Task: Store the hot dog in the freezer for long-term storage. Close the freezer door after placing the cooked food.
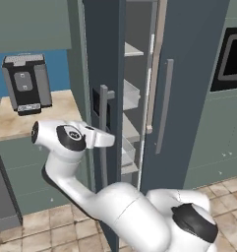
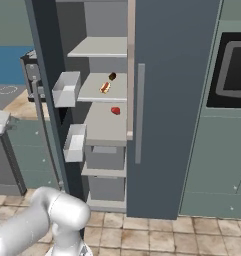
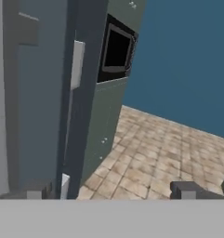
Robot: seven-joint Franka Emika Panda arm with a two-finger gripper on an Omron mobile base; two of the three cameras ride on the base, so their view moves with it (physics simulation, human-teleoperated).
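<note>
Resting on a middle shelf (image 2: 99, 92) of the freezer (image 2: 177, 100), the hot dog (image 2: 105, 88) is stored; door (image 1: 104, 74) stands ajar, rigid, likely heavy, best pushed near its handle (image 1: 104, 133); gripper (image 3: 113, 190) fingers spread, empty

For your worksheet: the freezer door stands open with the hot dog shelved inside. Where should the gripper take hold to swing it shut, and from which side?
Grip the freezer door by its vertical bar handle, jaws straddling the bar horizontally from the door's outer face; it stands clear of the panel.
</note>
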